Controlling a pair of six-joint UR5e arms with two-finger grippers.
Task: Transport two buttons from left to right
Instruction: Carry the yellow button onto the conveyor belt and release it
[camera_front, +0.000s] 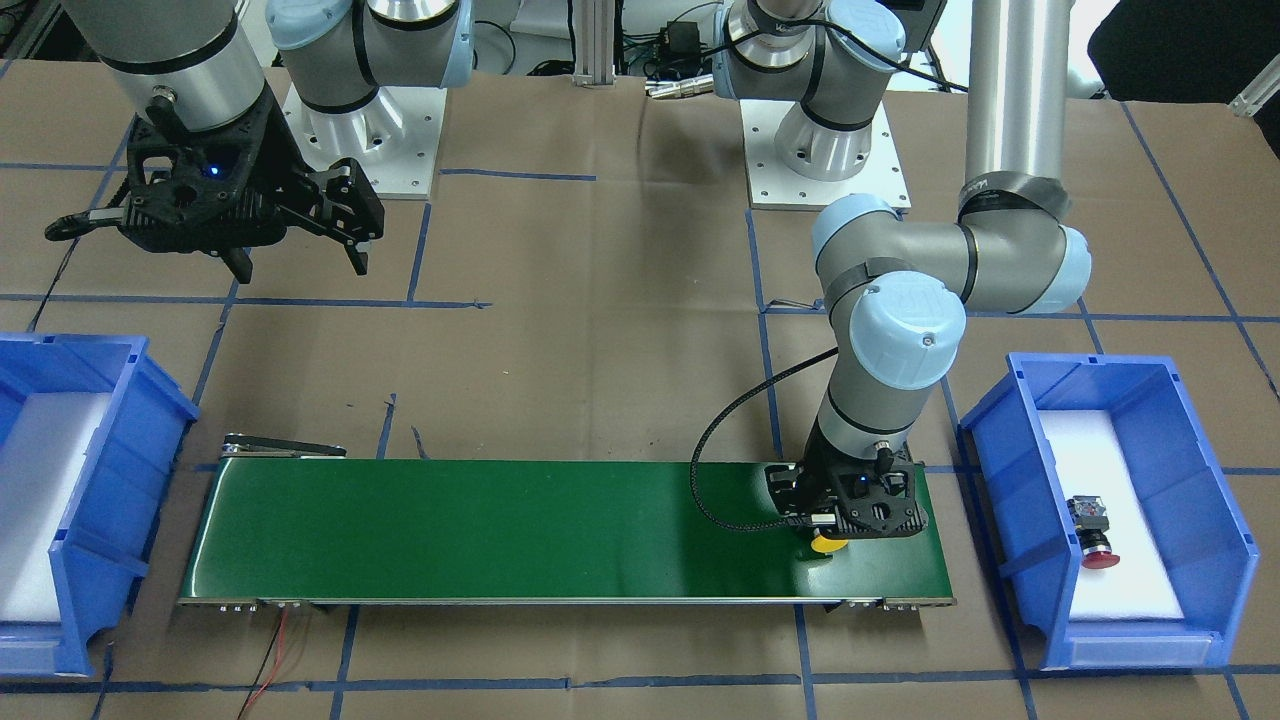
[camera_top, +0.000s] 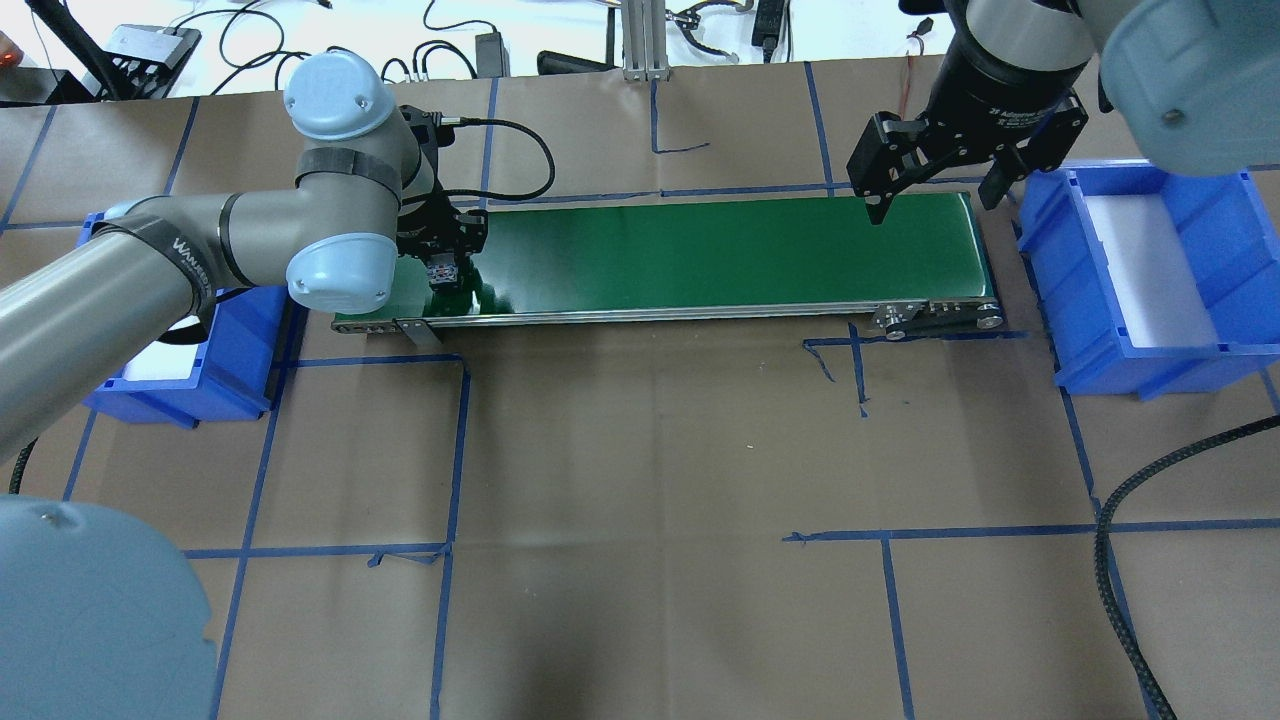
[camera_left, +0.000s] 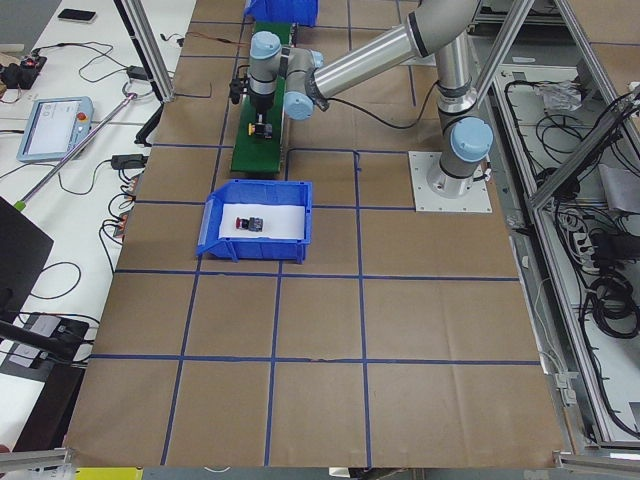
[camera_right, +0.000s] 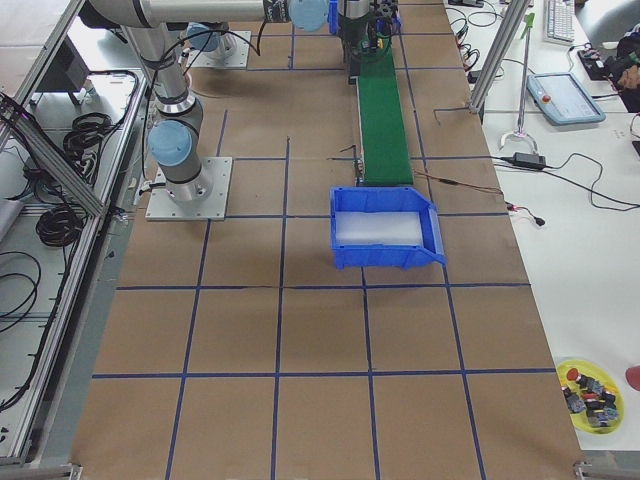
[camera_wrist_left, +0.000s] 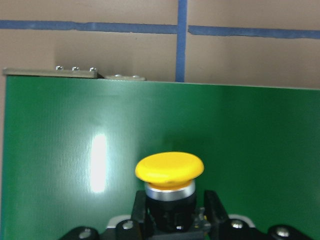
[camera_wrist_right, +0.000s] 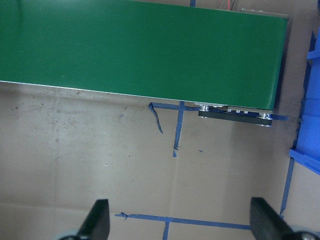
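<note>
Yellow button (camera_wrist_left: 169, 172) clamped in left tool (camera_wrist_left: 175, 210), red button (camera_front: 1093, 535) in bin (camera_front: 1008, 470)

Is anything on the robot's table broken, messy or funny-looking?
Nothing looks broken or spilled. The red button lies tipped on its side in the blue bin, and a strip of blue tape on the brown paper beside the green belt looks torn and crooked.

Yellow-capped button (camera_wrist_left: 169, 175) held over belt (camera_front: 500, 530); red-capped button (camera_front: 1093, 535) lying in bin (camera_front: 1215, 520)

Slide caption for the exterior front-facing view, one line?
Left gripper holds yellow button at end of green conveyor; red button lies in blue bin.
</note>
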